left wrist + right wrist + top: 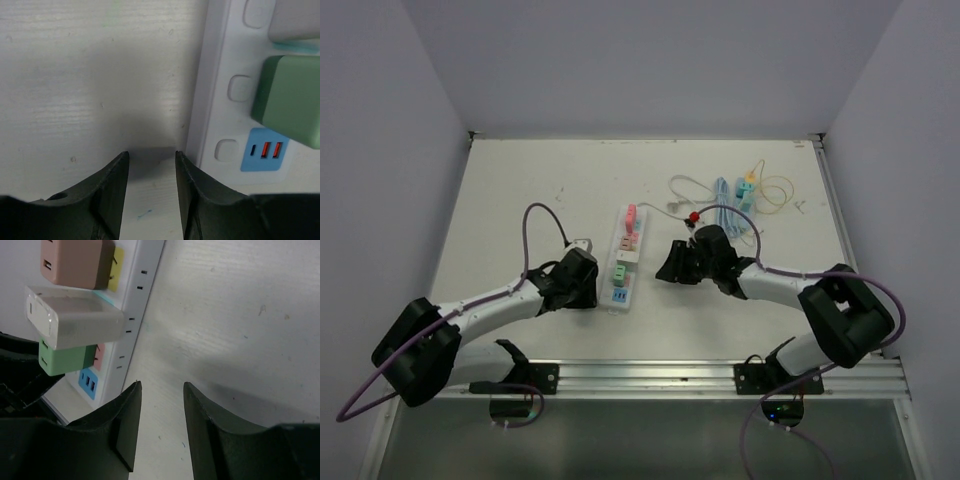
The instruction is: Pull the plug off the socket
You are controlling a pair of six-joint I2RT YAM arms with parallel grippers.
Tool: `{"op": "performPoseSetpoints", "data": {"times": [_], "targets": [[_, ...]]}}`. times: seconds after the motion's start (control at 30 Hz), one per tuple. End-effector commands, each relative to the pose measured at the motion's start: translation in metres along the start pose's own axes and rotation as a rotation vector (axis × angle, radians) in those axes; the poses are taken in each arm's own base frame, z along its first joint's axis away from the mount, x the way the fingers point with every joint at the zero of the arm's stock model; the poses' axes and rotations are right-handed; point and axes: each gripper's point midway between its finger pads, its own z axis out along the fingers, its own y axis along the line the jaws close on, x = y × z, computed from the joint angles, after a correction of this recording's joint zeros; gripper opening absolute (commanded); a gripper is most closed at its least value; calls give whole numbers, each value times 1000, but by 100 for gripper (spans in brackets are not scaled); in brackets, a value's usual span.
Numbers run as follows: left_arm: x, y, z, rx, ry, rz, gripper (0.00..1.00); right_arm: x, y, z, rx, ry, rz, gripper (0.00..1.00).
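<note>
Though parked low on either side of the socket strip [623,258], grasping nothing yet. Left gripper [151,160]: narrowly parted over bare table [75,75], just beside the strip's near end. Right gripper [162,390]: likewise parted and empty on the opposite flank. Seated in the strip, near to far: green plug [62,360], white plug [75,317], peach plug [75,262]. Judged an approach step, no pull begun. Next: pin the strip down, straddle one plug, clench, draw straight off.

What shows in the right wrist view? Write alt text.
The right hand, open and empty, is beside a white power strip on the table. A peach adapter, a white adapter and a green adapter are plugged into it, beside a blue USB block.
</note>
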Motion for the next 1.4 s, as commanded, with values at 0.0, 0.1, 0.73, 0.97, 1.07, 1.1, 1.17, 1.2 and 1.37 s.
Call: {"op": "performPoseSetpoints", "data": {"times": [0.0, 0.1, 0.73, 0.97, 1.07, 1.1, 1.17, 1.2, 1.37], "targets": [[-18, -23, 6, 80, -47, 2, 46, -35, 29, 13, -79, -89, -26, 42], [-20, -36, 9, 132, -30, 10, 45, -37, 28, 17, -75, -88, -24, 41], [-56, -80, -32, 130, -129, 1, 70, -4, 7, 5, -73, -75, 31, 44], [-87, -111, -58, 179, -179, -70, 76, -2, 10, 4, -97, -80, 37, 46], [-90, -121, -56, 181, -164, -70, 76, -1, 12, 3, -110, -78, 39, 46], [-88, -124, -54, 179, -157, -67, 75, -1, 13, 2, -116, -75, 41, 46], [-86, -129, -48, 174, -140, -71, 74, 1, 16, 2, -131, -67, 41, 46], [-84, -132, -47, 173, -133, -66, 73, 2, 16, 2, -137, -63, 43, 45], [-79, -141, -33, 136, -107, -50, 72, 7, 20, 3, -176, -51, 42, 45]]}}
